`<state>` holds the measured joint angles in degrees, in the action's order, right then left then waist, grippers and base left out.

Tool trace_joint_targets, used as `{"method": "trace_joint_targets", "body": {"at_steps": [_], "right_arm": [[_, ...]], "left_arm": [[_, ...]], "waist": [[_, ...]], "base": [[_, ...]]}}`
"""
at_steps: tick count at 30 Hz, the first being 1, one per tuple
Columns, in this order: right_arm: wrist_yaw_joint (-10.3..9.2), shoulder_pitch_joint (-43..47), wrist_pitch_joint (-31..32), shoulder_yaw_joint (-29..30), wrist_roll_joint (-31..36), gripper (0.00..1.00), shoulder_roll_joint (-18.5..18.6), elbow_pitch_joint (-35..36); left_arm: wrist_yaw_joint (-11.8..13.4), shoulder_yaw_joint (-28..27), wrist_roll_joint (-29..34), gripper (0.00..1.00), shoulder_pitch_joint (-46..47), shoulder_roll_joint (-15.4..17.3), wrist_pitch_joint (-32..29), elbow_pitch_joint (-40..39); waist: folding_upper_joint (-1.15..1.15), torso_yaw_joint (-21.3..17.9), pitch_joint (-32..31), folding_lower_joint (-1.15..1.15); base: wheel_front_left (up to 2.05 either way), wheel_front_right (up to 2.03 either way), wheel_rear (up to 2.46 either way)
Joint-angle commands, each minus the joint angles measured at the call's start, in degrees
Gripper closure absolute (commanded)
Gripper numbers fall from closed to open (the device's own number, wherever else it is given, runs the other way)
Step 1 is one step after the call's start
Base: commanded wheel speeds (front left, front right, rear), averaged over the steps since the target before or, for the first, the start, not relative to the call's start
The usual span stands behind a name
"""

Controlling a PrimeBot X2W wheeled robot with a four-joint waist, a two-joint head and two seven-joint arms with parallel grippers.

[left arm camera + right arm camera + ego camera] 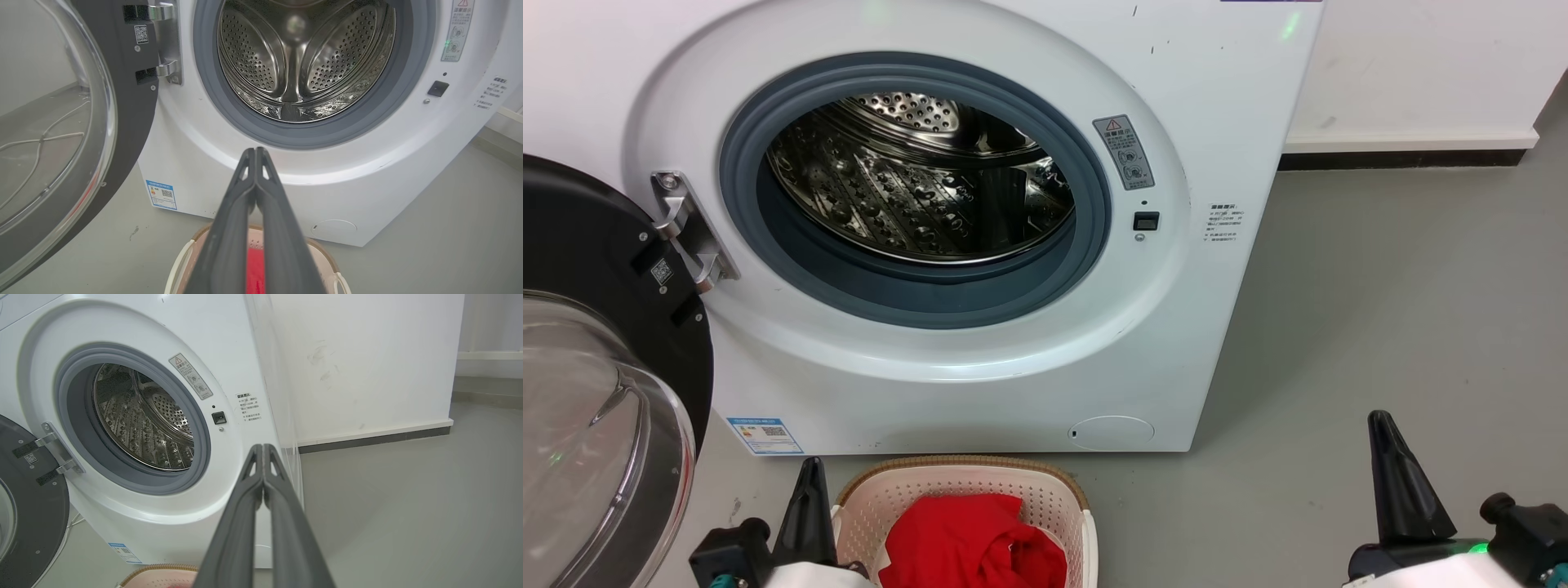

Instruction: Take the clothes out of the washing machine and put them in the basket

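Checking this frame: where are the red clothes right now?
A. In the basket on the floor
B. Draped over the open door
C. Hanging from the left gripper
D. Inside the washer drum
A: the red clothes lie heaped in the basket on the floor in front of the washing machine, whose drum shows bare steel.

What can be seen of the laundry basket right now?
The basket is a low cream-white plastic tub with rounded corners, rows of small holes in its walls and a brown, woven-looking rim. It stands upright on the grey floor, just in front of the washing machine, below its open mouth. Crumpled red clothes lie inside. Its near part is cut off by the head view's bottom edge. The left gripper hangs close by its left rim.
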<state>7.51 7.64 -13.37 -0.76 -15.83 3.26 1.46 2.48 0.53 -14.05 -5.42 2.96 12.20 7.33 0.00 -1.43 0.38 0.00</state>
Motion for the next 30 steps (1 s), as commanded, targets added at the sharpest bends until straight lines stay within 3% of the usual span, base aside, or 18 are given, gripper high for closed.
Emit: {"method": "trace_joint_targets", "body": {"at_steps": [1,30], "right_arm": [[0.01,-1.7,0.4,0.0,-2.4,1.00,0.5,0.4],[0.00,-6.4,5.9,0.7,-31.3,1.00,1.7,-5.3]], "left_arm": [[-0.5,-0.4,-2.2,1.00,1.7,0.0,-0.4,-0.6],[-4.0,-2.8,-30.1,1.00,5.5,0.0,-7.1,1.9]], "waist": [[0.00,0.0,0.0,0.00],[0.00,0.4,-0.1,0.00]], "base": [[0.00,0.00,0.00],[0.00,0.00,0.00]]}}
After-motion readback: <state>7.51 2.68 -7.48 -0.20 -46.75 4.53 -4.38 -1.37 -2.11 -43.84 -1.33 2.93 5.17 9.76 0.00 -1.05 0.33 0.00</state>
